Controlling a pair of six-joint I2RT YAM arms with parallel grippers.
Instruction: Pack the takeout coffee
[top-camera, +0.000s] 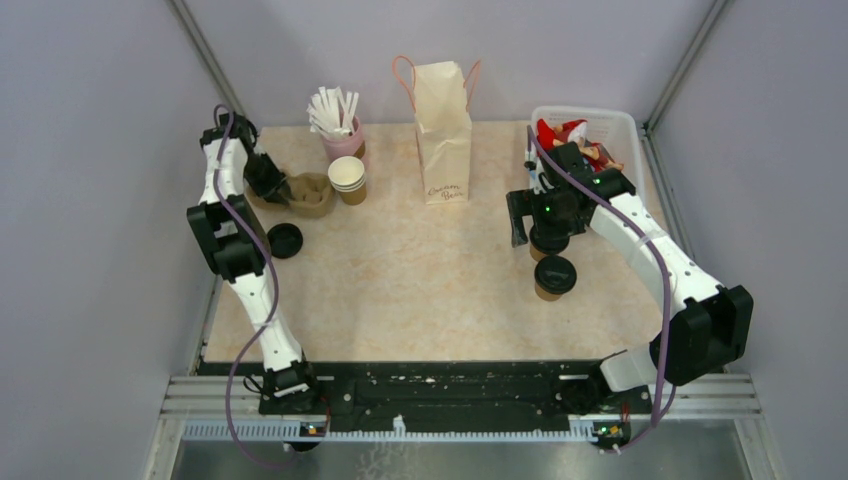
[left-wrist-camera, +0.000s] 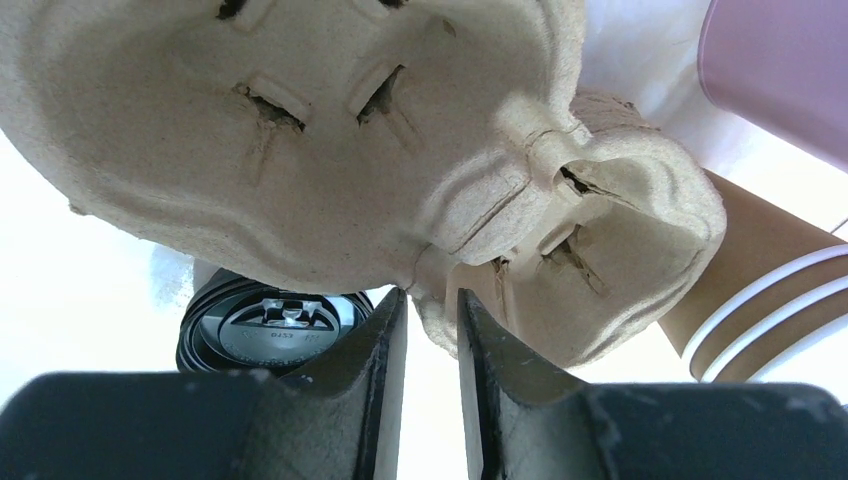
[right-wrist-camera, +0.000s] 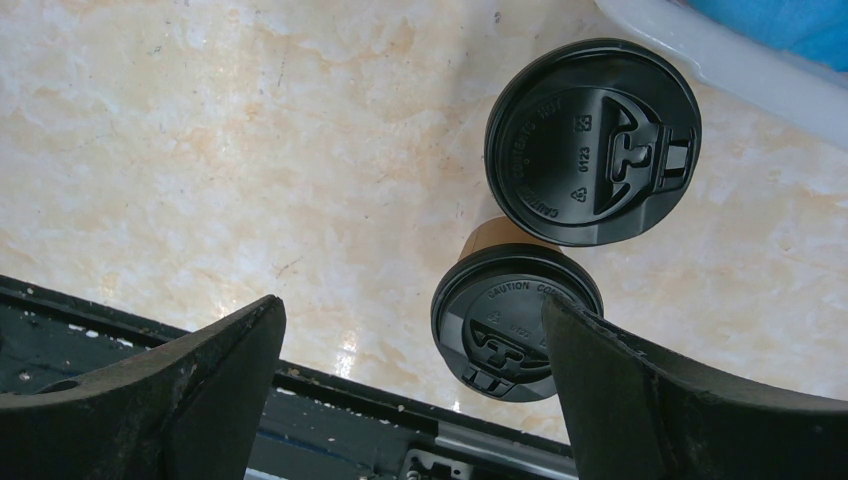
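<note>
The right gripper (right-wrist-camera: 410, 305) hangs over the bench (right-wrist-camera: 250, 150) with its fingers spread wide, holding nothing. Both coffees sit right under it. One lidded cup (right-wrist-camera: 515, 320) shows low between the fingers, tight against one of them, and the other lidded cup (right-wrist-camera: 592, 140) stands just beyond the fingertips, the two lids nearly touching. That closeness is my worry: if the gripper drops from here, a finger could land on a lid or shove the neighbouring cup over instead of straddling one. A squeeze high up on the lid might also pop it off.

Across the bench, the left gripper (left-wrist-camera: 430, 300) has its fingers drawn almost together, with a thin slit between them, right at the rim of the pulp carrier (left-wrist-camera: 300, 150). I can't tell whether they have nipped that rim or sit just short of it. A shallow hold would let the carrier slip or tear.

A stack of black lids stands beside the carrier. Beside the gripper, the stack of lidless cups (left-wrist-camera: 760, 310) and the pink cup (left-wrist-camera: 780, 70) are cut off at the edge. The paper bag (top-camera: 443, 140) stands well away from both grippers, and I can't see its mouth.
</note>
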